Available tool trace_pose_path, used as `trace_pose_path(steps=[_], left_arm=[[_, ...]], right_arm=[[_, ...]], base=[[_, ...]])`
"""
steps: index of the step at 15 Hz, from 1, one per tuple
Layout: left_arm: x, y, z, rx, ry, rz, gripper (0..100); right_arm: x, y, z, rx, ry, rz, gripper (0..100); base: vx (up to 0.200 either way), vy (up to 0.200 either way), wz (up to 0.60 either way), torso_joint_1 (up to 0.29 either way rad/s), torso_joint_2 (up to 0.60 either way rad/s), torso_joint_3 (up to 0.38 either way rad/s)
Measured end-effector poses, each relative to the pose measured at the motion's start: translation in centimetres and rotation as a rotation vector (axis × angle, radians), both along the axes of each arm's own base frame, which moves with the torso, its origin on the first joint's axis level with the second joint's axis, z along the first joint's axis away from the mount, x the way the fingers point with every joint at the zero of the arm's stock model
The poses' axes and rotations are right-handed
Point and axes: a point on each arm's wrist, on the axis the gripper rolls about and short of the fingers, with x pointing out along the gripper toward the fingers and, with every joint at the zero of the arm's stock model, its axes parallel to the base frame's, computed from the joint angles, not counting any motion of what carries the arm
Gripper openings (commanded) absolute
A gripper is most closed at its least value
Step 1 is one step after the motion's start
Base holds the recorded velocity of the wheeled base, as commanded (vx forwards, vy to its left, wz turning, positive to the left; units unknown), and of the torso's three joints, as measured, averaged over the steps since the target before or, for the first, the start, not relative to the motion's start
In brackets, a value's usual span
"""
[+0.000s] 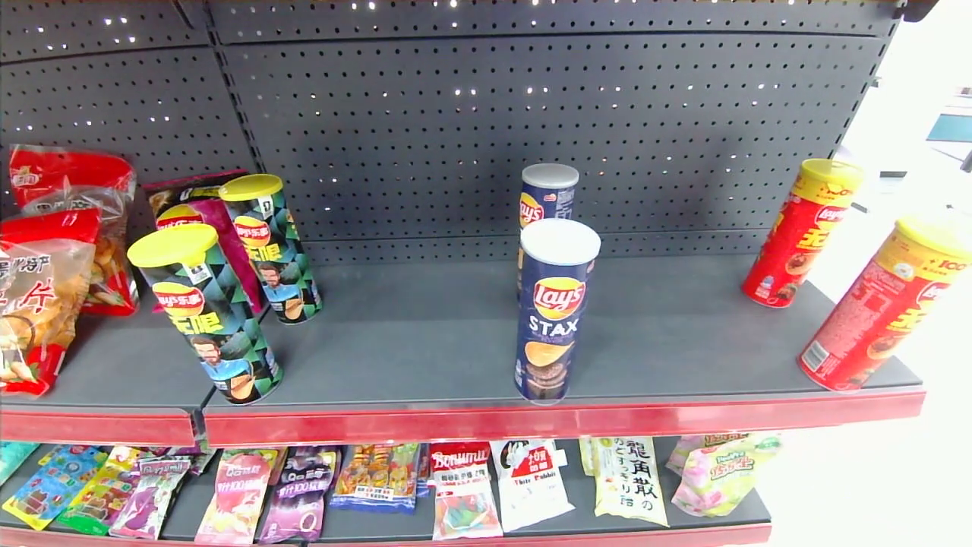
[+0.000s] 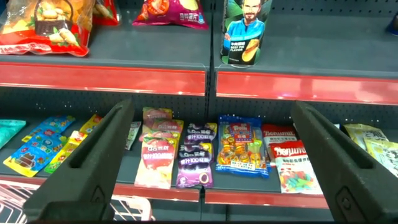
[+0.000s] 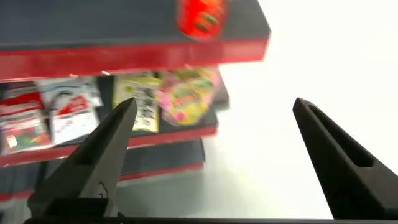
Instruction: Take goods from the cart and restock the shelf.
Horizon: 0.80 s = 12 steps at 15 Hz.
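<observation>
The shelf holds chip tubes in pairs: two green cans stand ahead of the left gripper, two blue cans are in the middle, and two red cans are at the end nearest the right gripper. Both grippers hang in front of the shelf with fingers spread wide and nothing between them. Straight beyond each lies the lower shelf with its row of sweet packets, and snack bags sit past the green cans.
</observation>
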Motion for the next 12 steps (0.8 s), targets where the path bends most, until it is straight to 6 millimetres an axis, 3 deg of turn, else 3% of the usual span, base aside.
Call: trace_pose_path(steps=[2, 6, 10, 12], left_arm=[[0.0, 0.0, 0.0, -0.001, 0.0, -0.012, 100], [0.0, -0.1, 0.0, -0.007, 0.001, -0.024, 100], [0.0, 0.0, 0.0, 0.007, 0.001, -0.019, 100], [0.0, 0.0, 0.0, 0.007, 0.001, -0.003, 100]], right_arm=[[-1.9, -0.1, -1.3, 0.027, -0.021, -0.07, 100], [-5.0, 0.2, -5.0, 0.057, -0.146, 0.169, 100], [-4.8, 0.4, -7.7, 0.08, -0.262, 0.327, 100], [-4.7, 0.2, -8.0, 0.074, -0.312, 0.244, 100]], base=[[0.0, 0.0, 0.0, 0.0, 0.0, 0.0], [0.0, 0.0, 0.0, 0.0, 0.0, 0.0], [0.0, 0.0, 0.0, 0.0, 0.0, 0.0], [0.0, 0.0, 0.0, 0.0, 0.0, 0.0]])
